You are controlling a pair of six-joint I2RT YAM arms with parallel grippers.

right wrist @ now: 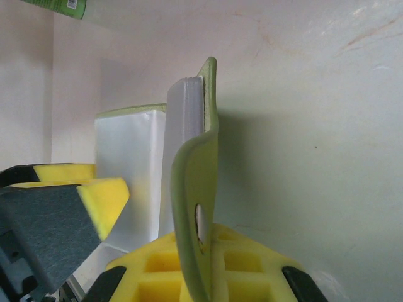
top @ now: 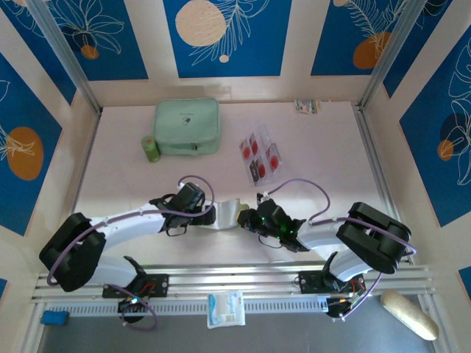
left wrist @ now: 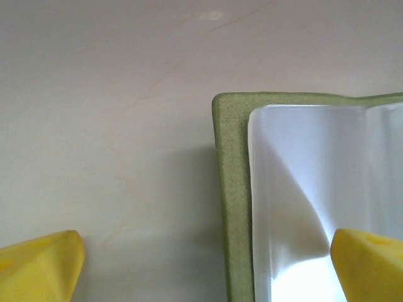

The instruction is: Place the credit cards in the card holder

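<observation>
The olive-green card holder [top: 228,215] lies open on the table between my two grippers, its pale pockets facing up. In the left wrist view its olive edge [left wrist: 230,207] and a pale pocket [left wrist: 302,182] run between the yellow fingers of my left gripper [left wrist: 204,270], which stands wide open; one fingertip [left wrist: 371,264] is over the pocket. My right gripper [right wrist: 204,251] is shut on the card holder's olive flap [right wrist: 195,182] and holds it upright. The credit cards [top: 260,157], clear with red round marks, lie in a loose bunch farther back on the table.
A mint-green zip case [top: 187,126] and a small green roll [top: 150,148] stand at the back left. A small packet [top: 307,106] lies by the back wall. A white tissue pack [top: 225,309] sits on the front rail between the arm bases.
</observation>
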